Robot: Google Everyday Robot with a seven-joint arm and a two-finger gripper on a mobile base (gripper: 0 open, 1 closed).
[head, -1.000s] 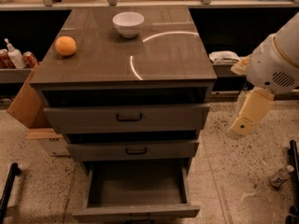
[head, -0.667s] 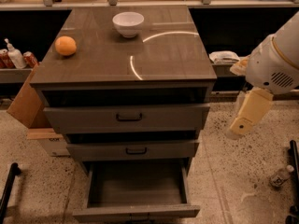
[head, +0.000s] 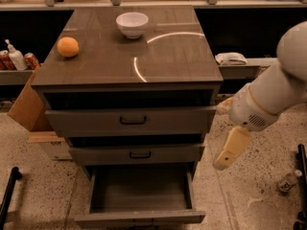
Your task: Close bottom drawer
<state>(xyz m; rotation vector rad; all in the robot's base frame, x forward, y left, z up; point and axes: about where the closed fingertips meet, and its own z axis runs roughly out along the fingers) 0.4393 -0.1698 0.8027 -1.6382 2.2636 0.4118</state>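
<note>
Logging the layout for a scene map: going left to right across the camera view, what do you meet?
White pump bottle, round orange fruit, white ceramic bowl, cream gripper, hanging right of the open grey-brown bottom drawer.

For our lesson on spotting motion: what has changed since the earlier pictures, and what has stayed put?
The gripper has moved down and in toward the cabinet, and now hangs beside the middle drawer, touching nothing. Nothing was grasped or released. The bottom drawer stays pulled out; the orange and white bowl on top have not moved.
</note>
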